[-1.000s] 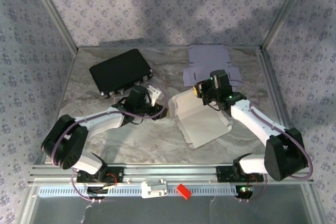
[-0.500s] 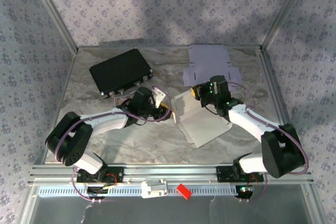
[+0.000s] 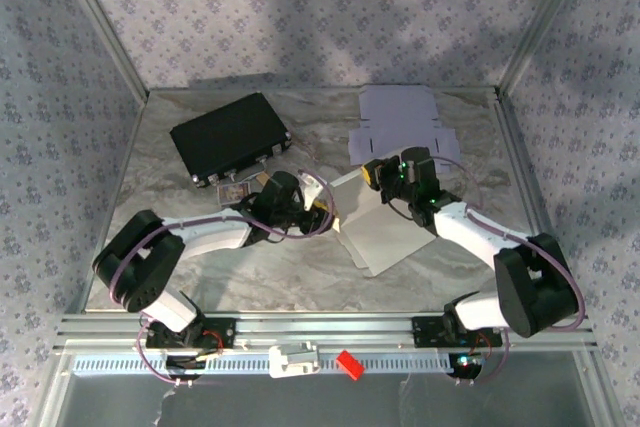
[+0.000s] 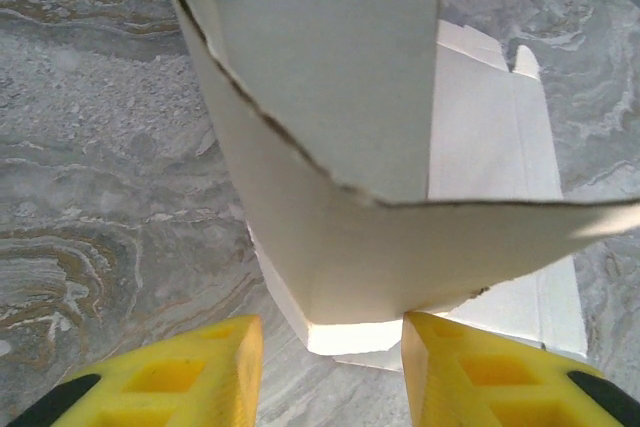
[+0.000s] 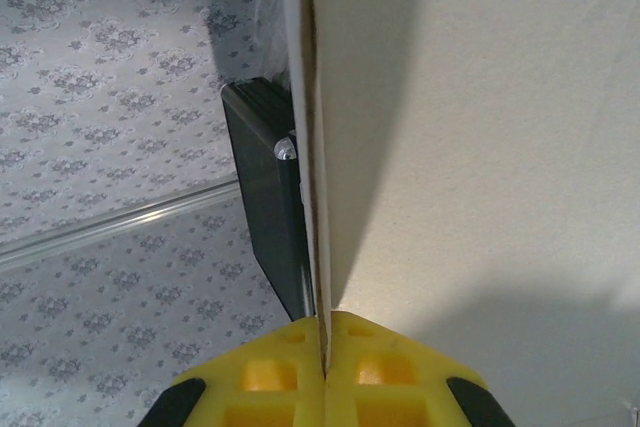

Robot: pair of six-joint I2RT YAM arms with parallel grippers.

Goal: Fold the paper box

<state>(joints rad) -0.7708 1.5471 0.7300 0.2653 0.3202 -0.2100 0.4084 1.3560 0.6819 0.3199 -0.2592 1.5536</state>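
Grey-veined marble table (image 3: 300,282) carries everything, and the paper box (image 3: 390,237) lies near its middle, half formed: a flat base panel with a wall and flaps raised along its left and far edges. Behind it to the left sits a black case (image 3: 230,137), and a spare flat blank (image 3: 400,112) lies at the far edge. The card looks thin, light and springy, so I judge a crease will open again unless pressed firmly, and the sheet will skid on the smooth stone unless 1 side is pinned. It dents easily, so take it by a panel edge close to a score line, not mid-panel. The right gripper (image 5: 322,335) is pinched tight on the edge of a raised panel. The left gripper (image 4: 330,347) has its 2 yellow fingers (image 4: 200,377) apart, the box's near corner just ahead of them, nothing clamped
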